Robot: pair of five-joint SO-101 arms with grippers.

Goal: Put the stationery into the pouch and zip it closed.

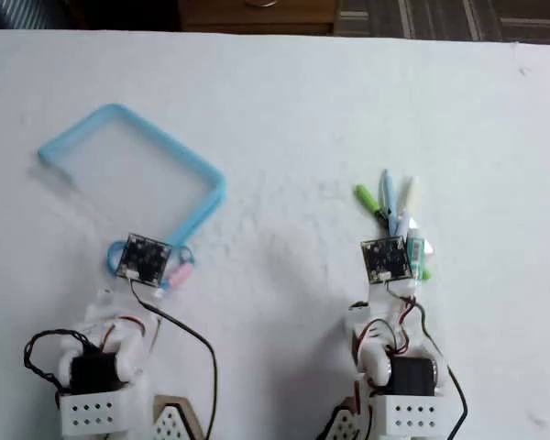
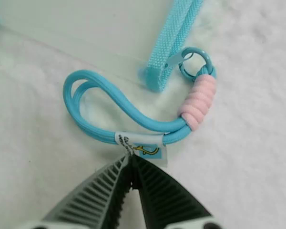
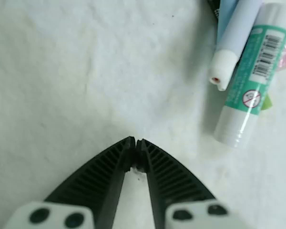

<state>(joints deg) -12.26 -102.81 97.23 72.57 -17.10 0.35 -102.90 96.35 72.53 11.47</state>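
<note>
Pouch (image 1: 207,176) is lying near the counter's (image 1: 293,101) left edge, stationery (image 1: 396,206) right of centre. Both jaws are sitting closed, left at the pull cord (image 2: 100,102), probably for steadying.

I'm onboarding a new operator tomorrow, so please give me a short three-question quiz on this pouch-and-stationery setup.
1. True or false: the stationery is already inside the pouch.
2. The right gripper is: A) wide open; B) shut, holding nothing; C) shut on the pouch.
3. Fill in: the wrap on the blue cord loop is coloured ___.
Key: 1 false; 2 B; 3 pink.
</note>
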